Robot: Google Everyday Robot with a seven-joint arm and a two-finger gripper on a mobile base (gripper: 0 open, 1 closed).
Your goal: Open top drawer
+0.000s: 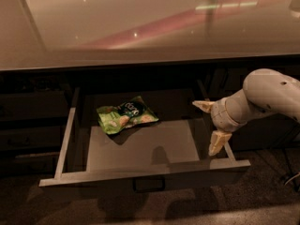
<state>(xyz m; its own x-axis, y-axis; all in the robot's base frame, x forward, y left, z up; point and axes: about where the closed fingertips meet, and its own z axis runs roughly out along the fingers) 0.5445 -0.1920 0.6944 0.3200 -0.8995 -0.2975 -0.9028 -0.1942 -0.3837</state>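
One drawer (140,174) standing open, holding green bag (125,117) back-left; gripper (211,124) hovering at right wall, fingers spread wide, gripping nothing.

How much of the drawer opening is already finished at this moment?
Done: the top drawer stands pulled far out, its grey floor and a green snack bag exposed. In hand: the gripper hangs open by its right wall, holding nothing. Left: pulling the drawer further out.

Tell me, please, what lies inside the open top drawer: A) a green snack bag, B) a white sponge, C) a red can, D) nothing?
A: a green snack bag lies at the back left of the top drawer; the open gripper hovers at its right wall.
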